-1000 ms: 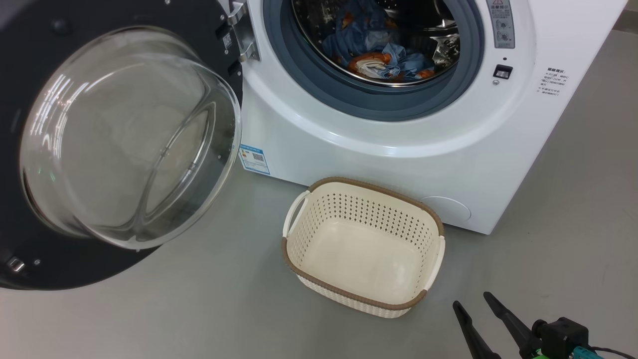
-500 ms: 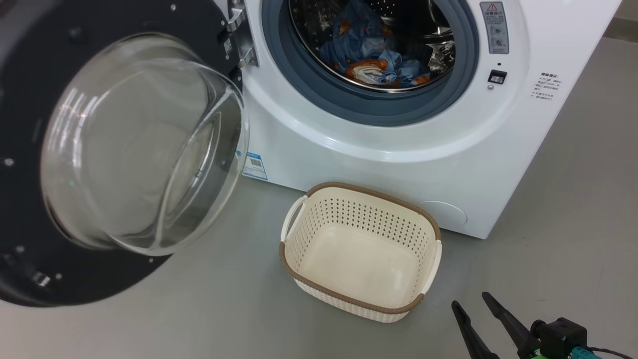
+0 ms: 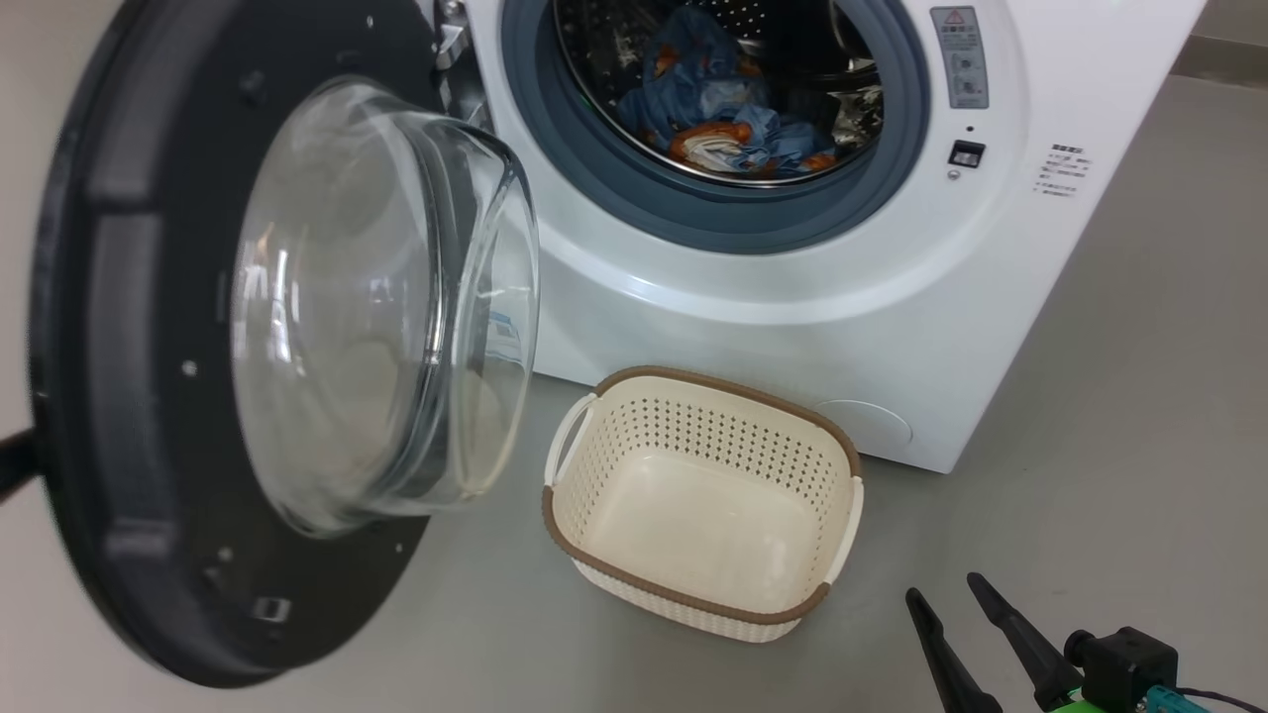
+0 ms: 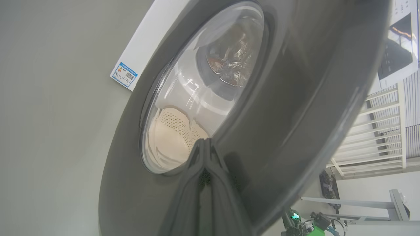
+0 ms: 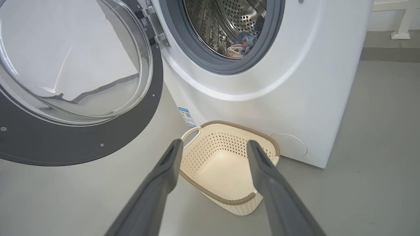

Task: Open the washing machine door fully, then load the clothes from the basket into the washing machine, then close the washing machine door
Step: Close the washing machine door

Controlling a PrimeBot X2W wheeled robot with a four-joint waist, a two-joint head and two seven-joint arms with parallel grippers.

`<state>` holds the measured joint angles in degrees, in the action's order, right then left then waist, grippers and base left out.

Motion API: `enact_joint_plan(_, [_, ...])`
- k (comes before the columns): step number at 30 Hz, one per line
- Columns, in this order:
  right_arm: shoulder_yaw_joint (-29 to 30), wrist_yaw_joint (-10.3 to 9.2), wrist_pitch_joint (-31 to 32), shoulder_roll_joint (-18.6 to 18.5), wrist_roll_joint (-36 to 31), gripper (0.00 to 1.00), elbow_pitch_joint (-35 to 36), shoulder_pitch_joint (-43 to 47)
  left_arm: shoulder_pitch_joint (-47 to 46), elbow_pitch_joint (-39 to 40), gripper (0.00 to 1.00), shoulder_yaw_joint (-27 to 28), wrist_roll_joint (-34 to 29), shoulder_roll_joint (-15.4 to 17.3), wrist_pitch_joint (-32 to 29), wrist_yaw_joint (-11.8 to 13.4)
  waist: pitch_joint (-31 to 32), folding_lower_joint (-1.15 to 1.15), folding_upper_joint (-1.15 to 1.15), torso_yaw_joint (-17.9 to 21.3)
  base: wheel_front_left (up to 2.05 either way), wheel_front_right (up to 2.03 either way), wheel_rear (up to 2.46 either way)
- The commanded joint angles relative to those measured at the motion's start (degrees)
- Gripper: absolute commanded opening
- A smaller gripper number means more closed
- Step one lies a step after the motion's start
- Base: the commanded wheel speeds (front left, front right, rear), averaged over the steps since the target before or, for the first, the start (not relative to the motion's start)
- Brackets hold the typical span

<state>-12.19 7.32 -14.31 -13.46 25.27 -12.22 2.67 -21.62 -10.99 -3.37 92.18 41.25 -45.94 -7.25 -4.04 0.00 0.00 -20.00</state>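
Observation:
The washing machine point(image 3: 792, 327) stands open, and the clothes point(image 3: 713, 119) lie in its steel drum as a blue and orange heap. The washing machine door point(image 3: 129, 396) hangs half swung on the left, its glass bowl point(image 3: 376, 297) facing the basket. The basket point(image 3: 693, 381) sits empty on the floor in front of the machine. In the left wrist view my left gripper point(image 4: 203, 141) is shut, its tips against the door's glossy outer face point(image 4: 279, 98). My right gripper point(image 3: 943, 586) hovers open and empty at the lower right, pointing at the basket point(image 5: 226, 193).
Grey floor surrounds the machine, with open room to the right of the basket. White railings and a stand point(image 4: 377, 131) rise behind the door in the left wrist view. A blue label sticker point(image 5: 187, 116) marks the machine's lower left front.
The door has swung from wide open toward the machine, and its bowl now turns edge-on. The camera has shifted slightly. The right gripper has held still.

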Motion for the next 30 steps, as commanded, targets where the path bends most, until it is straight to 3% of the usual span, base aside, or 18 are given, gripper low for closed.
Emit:
enact_joint_plan(1, [-1.0,0.17,-0.7,-0.2,-0.4,1.0,1.5,-0.1,-1.4,3.1,0.0,2.2,1.0,2.1,-0.8,-0.2,0.2,0.0,0.0,0.5,0.0,0.0,0.0])
enact_joint_plan(15, [0.2,0.17,-0.7,1.1,-0.7,1.0,2.1,-1.2,-4.0,17.2,0.0,-0.2,1.2,-7.2,-3.4,-0.2,-0.9,0.0,0.0,6.8,0.0,0.0,0.0])
enact_joint_plan(30, [1.5,0.17,-0.7,3.4,-1.6,1.0,2.8,-4.2,-12.6,13.9,0.0,-5.7,-5.6,-15.9,2.8,-0.2,-4.5,0.0,0.0,16.9,0.0,0.0,0.0])
